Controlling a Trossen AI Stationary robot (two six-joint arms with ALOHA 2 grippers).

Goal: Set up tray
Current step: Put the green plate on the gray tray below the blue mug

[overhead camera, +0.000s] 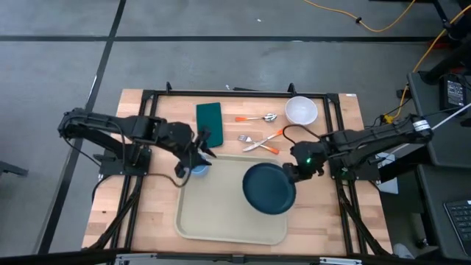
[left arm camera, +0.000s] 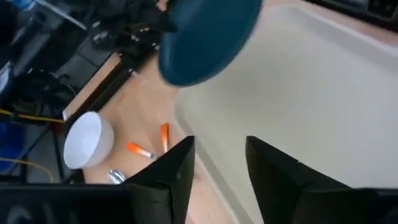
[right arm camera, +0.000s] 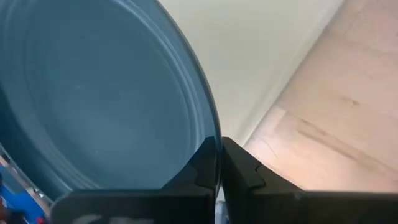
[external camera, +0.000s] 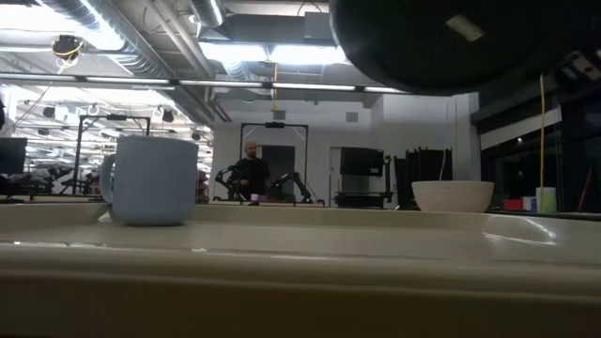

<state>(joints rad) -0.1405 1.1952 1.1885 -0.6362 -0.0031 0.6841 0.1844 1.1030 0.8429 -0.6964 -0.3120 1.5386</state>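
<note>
Right hand (overhead camera: 297, 171) pinches the rim of the round dark blue plate (overhead camera: 268, 189), holding it above the large cream plastic tray (overhead camera: 213, 213) on the tabletop, probably to lower it there, while left hand (overhead camera: 200, 147) stands open near the pale blue mug (external camera: 148, 179).

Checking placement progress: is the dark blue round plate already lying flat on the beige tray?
No, the low view shows the dark blue round plate held up above the beige tray by the right gripper.

So the tray (overhead camera: 221, 221) sits at the front middle of the bench (overhead camera: 110, 213), with a mug (overhead camera: 197, 171) in its back-left corner. A plate (overhead camera: 268, 189) hangs over the tray's right side, pinched at its rim by the right claw (overhead camera: 293, 173). Behind the tray, left to right: napkin (overhead camera: 210, 121), cutlery (overhead camera: 259, 136), bowl (overhead camera: 301, 110).
</note>
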